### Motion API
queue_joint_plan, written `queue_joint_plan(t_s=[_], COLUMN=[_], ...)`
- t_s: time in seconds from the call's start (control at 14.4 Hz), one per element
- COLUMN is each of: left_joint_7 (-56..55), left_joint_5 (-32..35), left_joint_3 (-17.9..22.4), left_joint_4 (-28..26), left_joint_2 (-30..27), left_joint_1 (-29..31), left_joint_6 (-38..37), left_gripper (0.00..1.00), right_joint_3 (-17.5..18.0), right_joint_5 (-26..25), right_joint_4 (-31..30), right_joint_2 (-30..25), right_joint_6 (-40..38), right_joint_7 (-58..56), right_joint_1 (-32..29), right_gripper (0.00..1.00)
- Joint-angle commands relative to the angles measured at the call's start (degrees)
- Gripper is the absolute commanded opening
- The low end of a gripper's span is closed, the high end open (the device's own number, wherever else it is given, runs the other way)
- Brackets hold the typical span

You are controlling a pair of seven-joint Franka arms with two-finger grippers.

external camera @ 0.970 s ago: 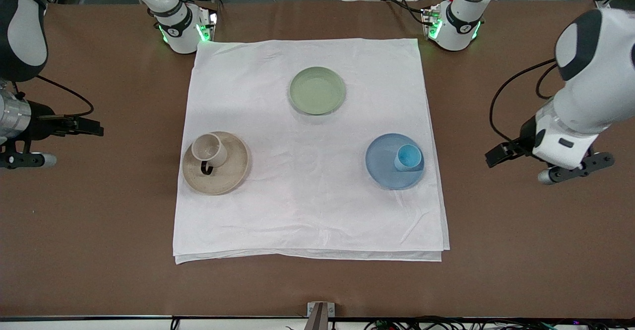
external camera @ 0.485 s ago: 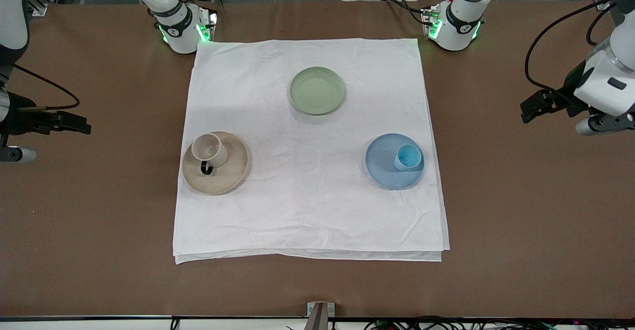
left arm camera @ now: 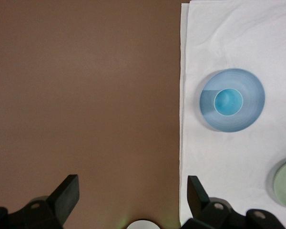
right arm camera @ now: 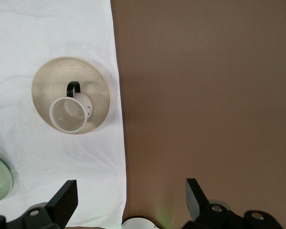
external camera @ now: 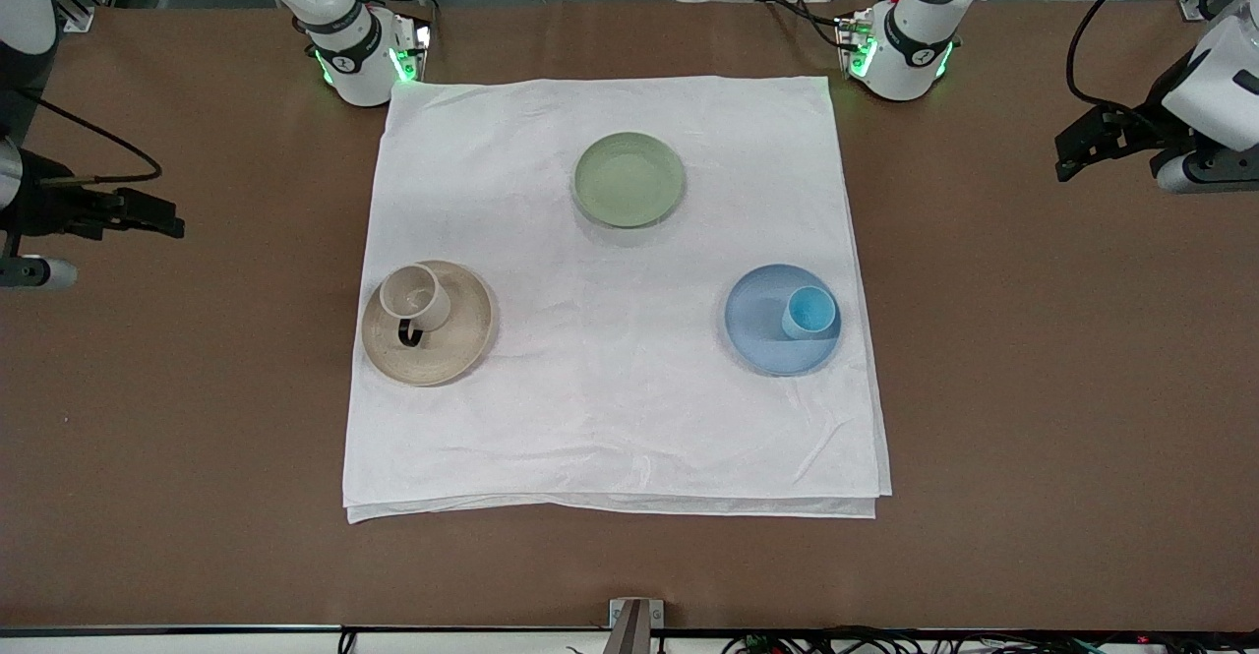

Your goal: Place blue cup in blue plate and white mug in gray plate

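Note:
The blue cup (external camera: 809, 313) stands upright in the blue plate (external camera: 762, 329) at the left arm's end of the white cloth. The white mug (external camera: 414, 298) stands upright on the gray plate (external camera: 448, 349) at the right arm's end, its dark handle toward the front camera. My left gripper (external camera: 1072, 148) is open and empty over bare table off the cloth; its wrist view shows the cup (left arm camera: 228, 101) in the plate (left arm camera: 251, 90) and its own gripper (left arm camera: 133, 195). My right gripper (external camera: 167, 219) is open and empty over bare table; its wrist view shows the mug (right arm camera: 70, 114) on the plate (right arm camera: 50, 78) and its own gripper (right arm camera: 132, 198).
A sage-green plate (external camera: 629, 179) sits empty on the white cloth (external camera: 610, 418), farther from the front camera than the other two plates. The brown table (external camera: 1033, 388) surrounds the cloth. Both arm bases stand just off the cloth's corners farthest from the front camera.
Both grippers have drawn away from the plates over bare table, the left one much farther toward the bases' side. The cup, mug and plates have not moved.

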Motion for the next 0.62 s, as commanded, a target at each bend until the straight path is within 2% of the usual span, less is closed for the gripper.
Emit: queue_joint_plan(t_s=[0.0, 0.55], left_joint_7=[0.61, 1.75], left_joint_5=[-1.75, -2.73], left_joint_3=[0.37, 0.2], left_joint_4=[-2.61, -1.91], left_joint_2=[-2.62, -2.26], left_joint_1=[-1.36, -1.01], left_joint_6=[0.59, 0.68], left_gripper=[1.0, 1.0], right_joint_3=[0.35, 0.52], right_joint_5=[-0.41, -0.59], right_joint_4=[-10.91, -11.01], right_joint_2=[-9.52, -14.63], right_joint_6=[3.65, 2.86], right_joint_7=[1.72, 1.55], right_joint_1=[-0.18, -0.62], right_gripper=[1.0, 1.0])
